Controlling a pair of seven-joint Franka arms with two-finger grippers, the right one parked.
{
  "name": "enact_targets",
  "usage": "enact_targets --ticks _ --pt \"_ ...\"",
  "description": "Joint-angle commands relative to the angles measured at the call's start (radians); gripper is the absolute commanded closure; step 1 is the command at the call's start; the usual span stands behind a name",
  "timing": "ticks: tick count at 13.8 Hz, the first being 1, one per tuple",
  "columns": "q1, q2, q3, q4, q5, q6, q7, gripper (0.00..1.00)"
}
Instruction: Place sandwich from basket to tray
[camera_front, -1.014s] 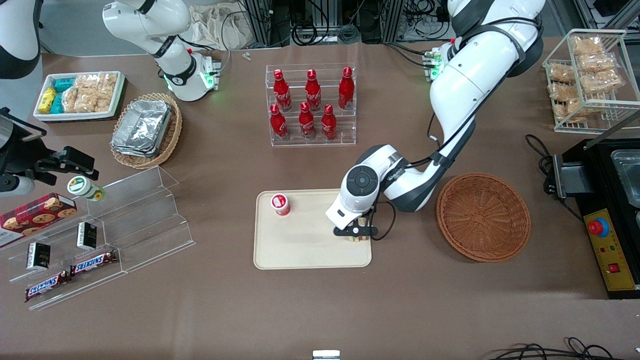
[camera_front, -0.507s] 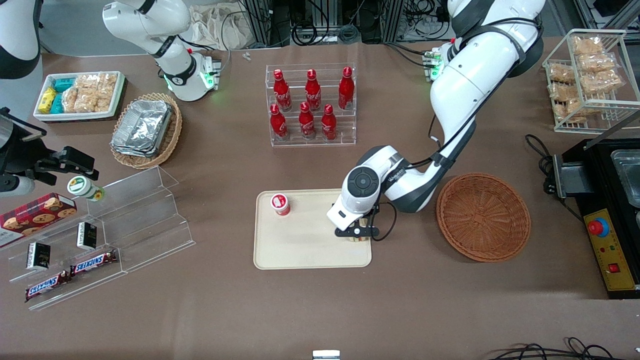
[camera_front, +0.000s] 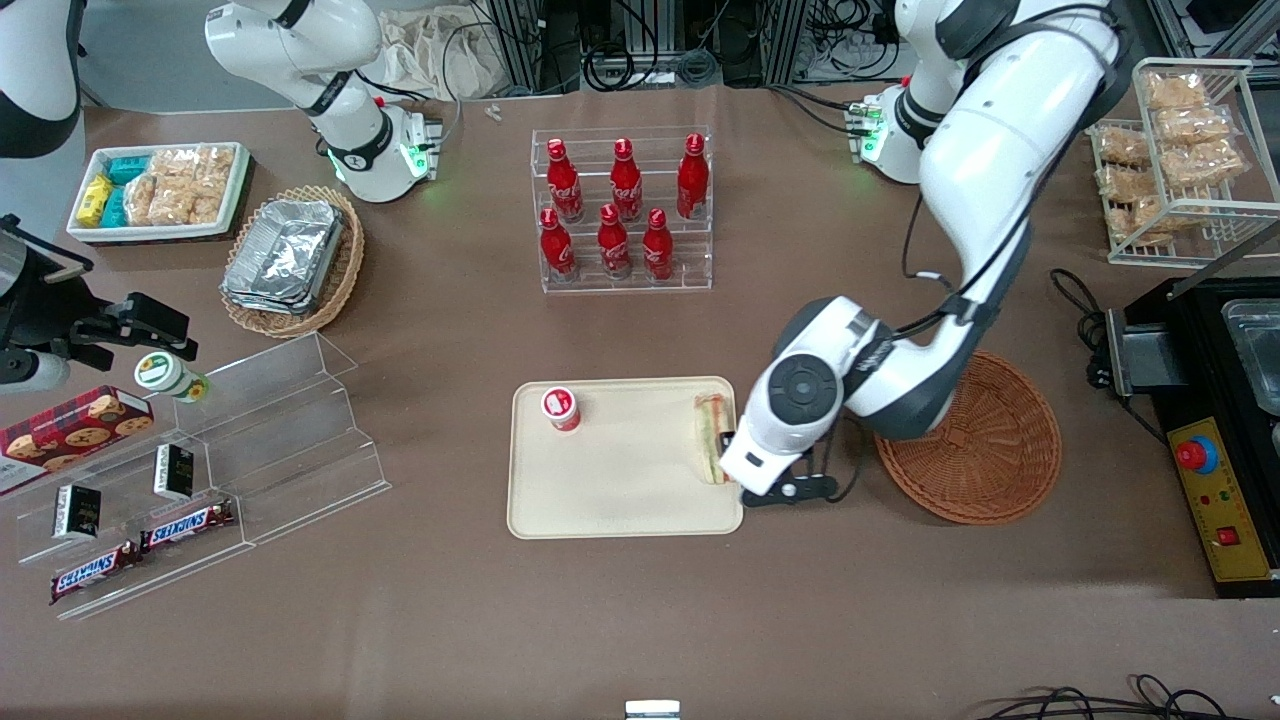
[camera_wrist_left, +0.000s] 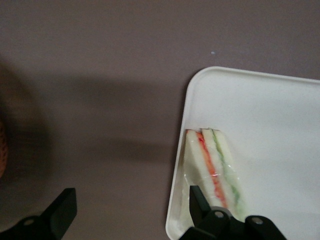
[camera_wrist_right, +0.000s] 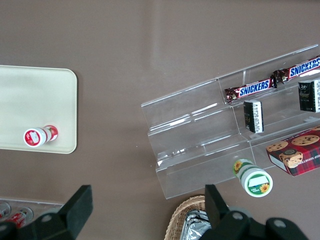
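One sandwich (camera_front: 711, 450) is seen on the tray (camera_front: 610, 500), partly hidden by the arm; the spread, empty pincer (camera_wrist_left: 127, 207) hangs over the tray's edge beside one basket (camera_front: 985, 450).

sandwich (camera_front: 711, 450): end nearest pincer (camera_front: 790, 491) hidden by arm | basket (camera_front: 985, 450): rim nearest pincer covered by arm

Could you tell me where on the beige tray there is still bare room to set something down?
The flat beige rectangular plastic tray is bare between the small red-capped bottle and the triangular wedge sandwich, and along its edge nearest the front camera. The sandwich's end is crowded: the open tool hovers beside it there.
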Motion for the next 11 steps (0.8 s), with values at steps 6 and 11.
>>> enact_targets --ticks 6,11 --pt "0.166 -0.244 -0.005 -0.029 -0.160 -0.207 0.176 0.00" --pt "0.356 -0.475 -0.002 -0.203 -0.315 -0.244 0.490 0.00"
